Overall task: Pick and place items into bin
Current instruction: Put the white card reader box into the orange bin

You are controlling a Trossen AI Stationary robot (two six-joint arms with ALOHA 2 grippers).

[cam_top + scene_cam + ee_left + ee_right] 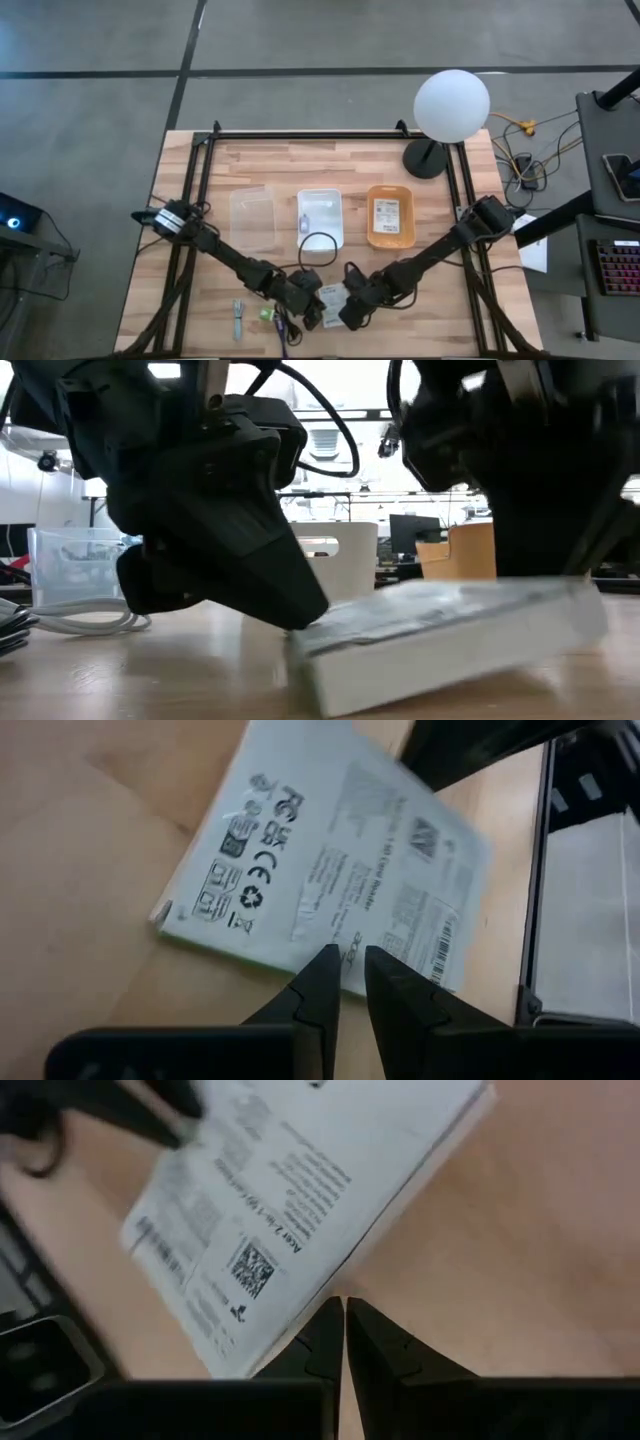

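Both grippers meet over a white printed packet [333, 296] lying near the front edge of the wooden worktop [420, 210], one end tilted slightly up. The left gripper [352, 982] and right gripper [345, 1330] flank it, jaws clenched nearly together on nothing. Three trays [320, 217] stand behind.

The white packet [320, 870] bears printed compliance marks: an "FC" sign, a "CE" sign, a recycling-arrows symbol and small boxed pictograms, all near the packet's one short edge. Toward the opposite edge stands a barcode. A QR-style square code also shows on the packet, with lines of small print beside it, too blurred to read.
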